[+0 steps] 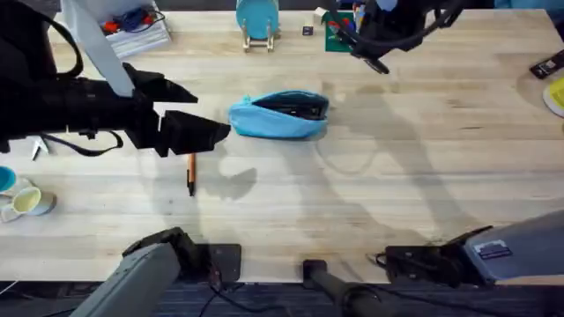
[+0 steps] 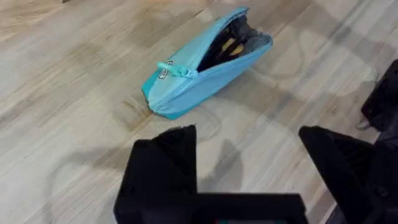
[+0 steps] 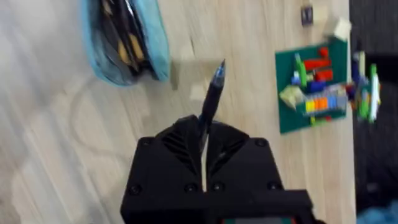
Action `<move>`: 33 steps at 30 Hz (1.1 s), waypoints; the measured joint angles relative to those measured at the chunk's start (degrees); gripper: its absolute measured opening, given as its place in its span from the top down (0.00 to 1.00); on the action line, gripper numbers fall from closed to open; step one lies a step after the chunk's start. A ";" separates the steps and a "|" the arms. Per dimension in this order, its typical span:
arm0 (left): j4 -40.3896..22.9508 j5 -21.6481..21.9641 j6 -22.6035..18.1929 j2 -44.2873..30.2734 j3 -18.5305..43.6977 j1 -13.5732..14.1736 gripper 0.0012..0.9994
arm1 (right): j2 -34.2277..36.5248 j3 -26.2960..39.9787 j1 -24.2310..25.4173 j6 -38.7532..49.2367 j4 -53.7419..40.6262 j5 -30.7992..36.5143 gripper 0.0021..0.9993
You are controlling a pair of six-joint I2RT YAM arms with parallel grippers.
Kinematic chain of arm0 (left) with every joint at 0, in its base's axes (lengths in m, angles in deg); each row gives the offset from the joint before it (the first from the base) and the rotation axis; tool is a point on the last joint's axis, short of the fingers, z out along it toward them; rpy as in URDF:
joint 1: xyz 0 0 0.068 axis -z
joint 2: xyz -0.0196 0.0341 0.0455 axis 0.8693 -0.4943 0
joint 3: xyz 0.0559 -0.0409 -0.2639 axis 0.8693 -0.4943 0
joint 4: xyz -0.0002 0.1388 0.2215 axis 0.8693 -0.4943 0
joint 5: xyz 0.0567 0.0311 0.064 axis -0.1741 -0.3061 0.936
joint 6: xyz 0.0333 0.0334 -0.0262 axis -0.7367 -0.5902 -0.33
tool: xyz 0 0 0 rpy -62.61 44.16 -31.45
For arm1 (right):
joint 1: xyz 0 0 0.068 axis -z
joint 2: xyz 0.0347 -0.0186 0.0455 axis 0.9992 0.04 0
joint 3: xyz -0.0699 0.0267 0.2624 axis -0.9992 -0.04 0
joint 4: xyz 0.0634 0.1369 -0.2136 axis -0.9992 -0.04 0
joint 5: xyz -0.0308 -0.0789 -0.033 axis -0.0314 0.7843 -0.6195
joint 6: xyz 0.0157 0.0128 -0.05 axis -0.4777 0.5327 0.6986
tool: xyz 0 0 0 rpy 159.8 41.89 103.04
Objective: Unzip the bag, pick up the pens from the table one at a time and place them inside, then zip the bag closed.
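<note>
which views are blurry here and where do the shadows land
Overhead: sharp tabletop, soft grey arm shadows across the table right of the bag; the left gripper looms dark. Right wrist: motion-smeared, though the dark pen in the right gripper reads. Left wrist: sharp bag, faint shadows.

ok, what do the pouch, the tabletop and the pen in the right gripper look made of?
Bag: soft woven fabric, matte light blue; it sags and creases, gaping open along the zipper.
Table: pale wood planks, smooth with a faint sheen; grain and strip seams show.
Dark pen in the right gripper: probably plastic, glossy dark barrel with a blue tip; metal can't be ruled out.
</note>
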 joint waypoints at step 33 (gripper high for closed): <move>0.00 0.00 0.00 0.00 0.00 0.00 0.00 | 2.96 0.02 -0.01 8.19 -1.27 -28.61 0.97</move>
